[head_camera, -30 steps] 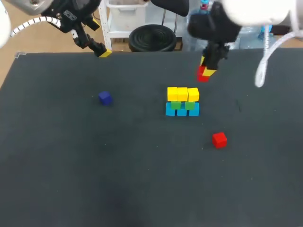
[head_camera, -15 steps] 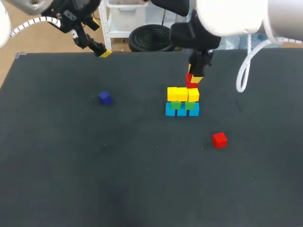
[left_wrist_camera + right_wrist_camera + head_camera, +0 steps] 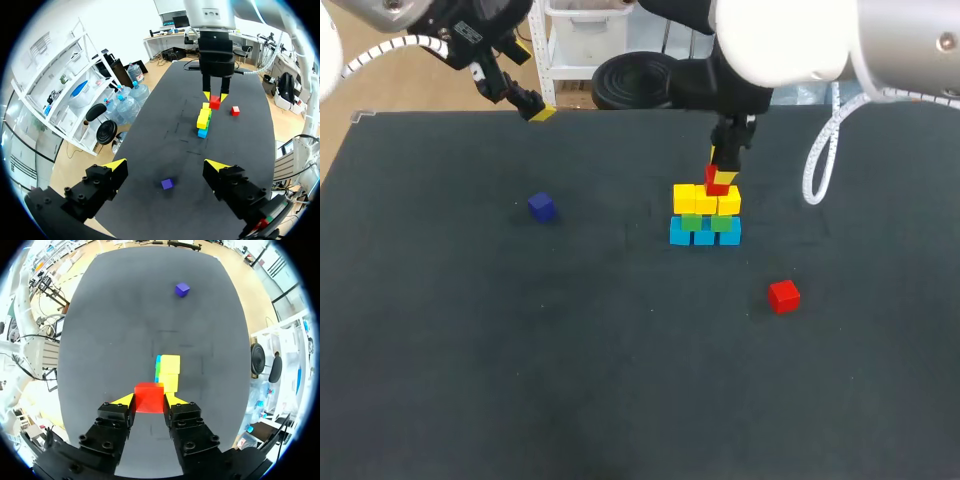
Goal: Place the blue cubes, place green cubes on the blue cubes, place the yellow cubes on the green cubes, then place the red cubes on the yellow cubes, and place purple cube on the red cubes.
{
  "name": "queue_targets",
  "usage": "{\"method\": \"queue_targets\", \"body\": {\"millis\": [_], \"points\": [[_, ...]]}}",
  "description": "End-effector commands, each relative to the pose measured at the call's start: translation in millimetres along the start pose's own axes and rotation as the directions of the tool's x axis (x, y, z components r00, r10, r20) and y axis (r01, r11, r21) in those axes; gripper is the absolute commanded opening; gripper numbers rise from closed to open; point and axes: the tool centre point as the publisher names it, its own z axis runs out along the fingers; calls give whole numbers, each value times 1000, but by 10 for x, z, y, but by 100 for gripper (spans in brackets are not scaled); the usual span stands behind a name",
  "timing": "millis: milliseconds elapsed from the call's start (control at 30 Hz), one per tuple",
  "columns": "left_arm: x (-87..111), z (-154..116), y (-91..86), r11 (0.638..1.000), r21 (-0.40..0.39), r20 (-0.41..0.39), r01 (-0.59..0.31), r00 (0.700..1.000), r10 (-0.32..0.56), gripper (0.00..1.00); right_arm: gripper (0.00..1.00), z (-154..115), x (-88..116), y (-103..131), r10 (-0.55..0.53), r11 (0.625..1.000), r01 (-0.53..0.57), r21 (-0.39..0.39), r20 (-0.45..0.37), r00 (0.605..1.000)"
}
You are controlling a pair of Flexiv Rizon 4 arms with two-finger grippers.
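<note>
The right gripper [image 3: 720, 178] is clamping a red cube [image 3: 148, 396] between its two fingers and is holding it over the right-hand end of the yellow cubes [image 3: 705, 199]; contact cannot be told. Those are sitting on the green cubes [image 3: 705, 222], which are resting on the blue cubes [image 3: 704, 236]. A second red cube [image 3: 783, 296] is lying nearer the front, the purple cube [image 3: 542, 206] well apart to the left. The left gripper [image 3: 166, 165] is hanging wide apart and empty at the table's [image 3: 520, 350] far left edge.

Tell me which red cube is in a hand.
The red cube above the yellow cubes, gripped by the right hand; the other red cube lies free on the table.
</note>
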Motion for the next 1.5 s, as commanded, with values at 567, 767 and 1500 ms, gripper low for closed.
{"method": "queue_targets", "body": {"millis": [567, 767, 1500], "points": [[9, -1, 8, 1000, 2, 2, -2, 1000, 2, 100, 0, 127, 36, -76, 33, 999, -34, -5, -22, 999], [9, -1, 8, 1000, 2, 2, -2, 1000, 2, 100, 0, 138, 92, -133, 47, 999, -47, -1, -22, 999], [9, -1, 8, 1000, 2, 2, -2, 1000, 2, 100, 0, 196, 123, -194, 50, 999, -50, 5, -19, 999]]}}
